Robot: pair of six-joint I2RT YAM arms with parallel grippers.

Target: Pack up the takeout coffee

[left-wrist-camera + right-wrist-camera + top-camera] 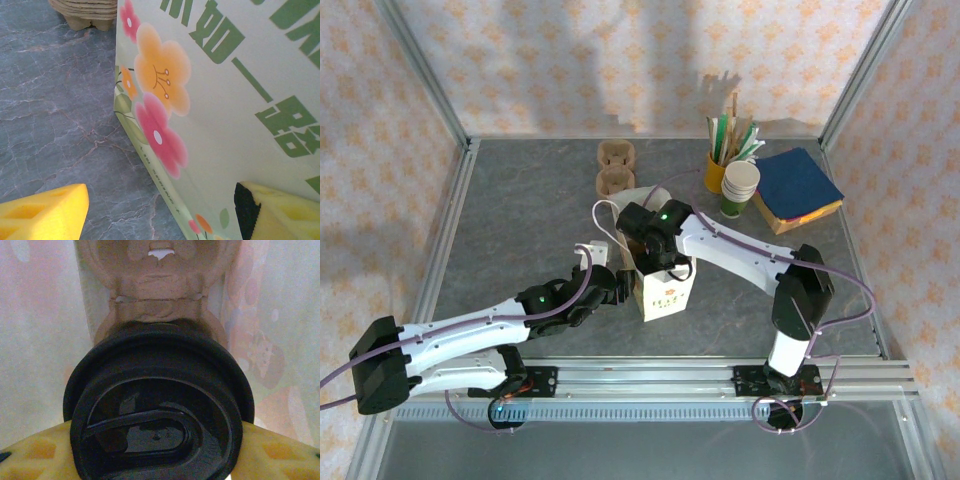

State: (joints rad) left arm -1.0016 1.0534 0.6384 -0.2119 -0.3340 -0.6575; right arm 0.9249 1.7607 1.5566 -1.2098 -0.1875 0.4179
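Two right fingers grip the takeout coffee between them, down inside the paper bag, with a pulp carrier just beyond. The left fingers stand open astride the bag's corner. Next, I'd judge: lower, seat, release.

The grey table lies free along its left edge; a white flowered paper bag blocks the middle; a yellow stick-filled cup and blue napkins crowd the far right corner.
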